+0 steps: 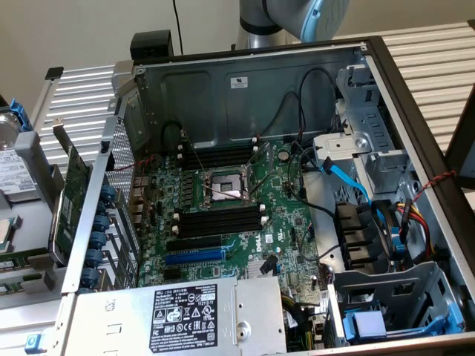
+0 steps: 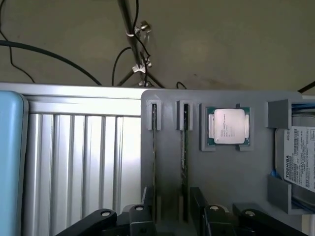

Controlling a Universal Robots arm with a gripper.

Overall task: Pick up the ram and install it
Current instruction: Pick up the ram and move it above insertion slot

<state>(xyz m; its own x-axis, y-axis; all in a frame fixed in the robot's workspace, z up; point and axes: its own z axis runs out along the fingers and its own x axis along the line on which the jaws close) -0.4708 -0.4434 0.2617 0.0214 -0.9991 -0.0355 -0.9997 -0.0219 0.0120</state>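
Released, empty hand (image 2: pixel 172 194): narrow dark-green ram stick (image 2: pixel 185 147) stands edge-on just ahead, long axis running straight away from it.

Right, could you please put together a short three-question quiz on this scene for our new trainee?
1. True or false: the motherboard's black memory slots hold no sticks.
2. How many ram sticks stand on edge in the grey holder?
3. What sits in the holder's recess between the ram sticks and the hard drive? A) a fan B) a processor C) a screwdriver
Key: 1 true; 2 two; 3 B.
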